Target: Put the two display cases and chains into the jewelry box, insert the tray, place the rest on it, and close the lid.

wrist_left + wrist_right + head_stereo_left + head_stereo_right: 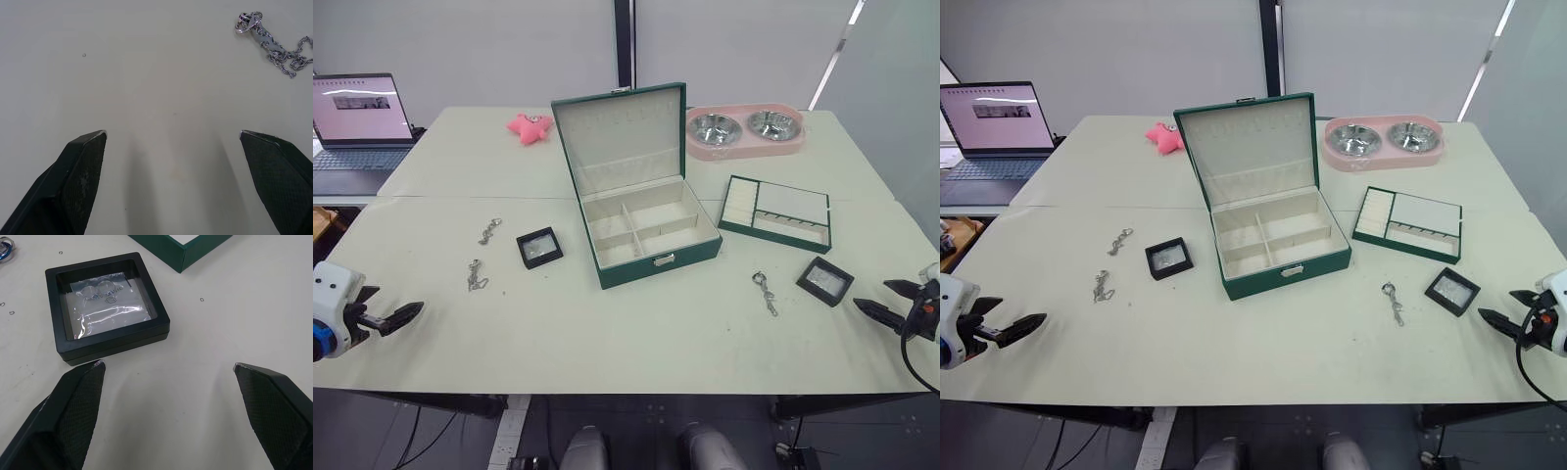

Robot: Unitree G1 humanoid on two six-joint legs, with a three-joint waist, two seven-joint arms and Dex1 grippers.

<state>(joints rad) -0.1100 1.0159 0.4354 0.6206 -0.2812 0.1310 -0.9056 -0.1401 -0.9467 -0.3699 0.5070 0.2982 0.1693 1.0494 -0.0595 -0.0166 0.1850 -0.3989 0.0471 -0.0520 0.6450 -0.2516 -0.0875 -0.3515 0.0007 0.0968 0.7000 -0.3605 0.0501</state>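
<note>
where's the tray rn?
In the left eye view the tray sits on the table on the robot's right, just right of the open jewelry box, in front of the pink double bowl dish, beyond the right display case.

The dark green jewelry box (pixel 646 230) sits at centre frame, its lid (pixel 622 132) standing open and tilted back, cream lining showing, four compartments bare. Right of it lies the tray (pixel 775 212), flat on the table, green rim, cream inside. One black-framed display case (pixel 539 247) rests just left of the box; the other (pixel 824 281) lies at lower right. Two chains (pixel 489 231) (pixel 476 276) lie at left, apart; a third (pixel 765 292) lies between box and right case, clasp possibly at its upper end.
</note>
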